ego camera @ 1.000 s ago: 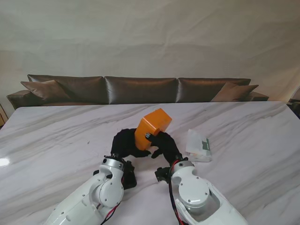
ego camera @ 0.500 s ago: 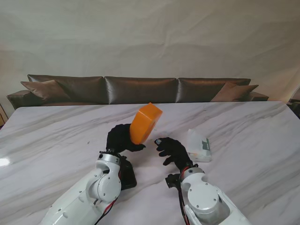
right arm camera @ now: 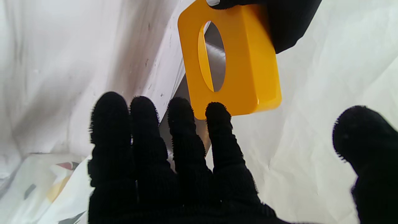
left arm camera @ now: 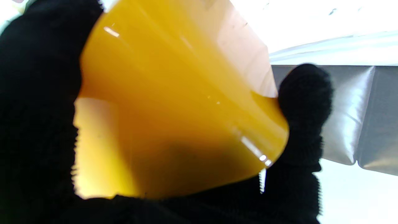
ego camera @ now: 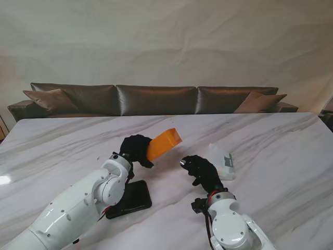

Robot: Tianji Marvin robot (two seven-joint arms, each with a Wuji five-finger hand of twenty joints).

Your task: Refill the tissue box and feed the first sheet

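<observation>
Box (ego camera: 163, 144) lifted off the surface (ego camera: 270, 140), gripped by the left robot hand (ego camera: 136, 149); right robot hand (ego camera: 200, 169) spread, empty. Refill stage: next likely fetching the tissue pack (ego camera: 220, 161) lying right.

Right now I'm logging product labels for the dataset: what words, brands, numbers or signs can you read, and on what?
None can be read.
Tissue pack: a dark printed patch and coloured shapes, too small and blurred to read.
Orange tissue box cover, held up in the left hand: plain, no text, only an oval slot.
Black base: no marking visible.
</observation>
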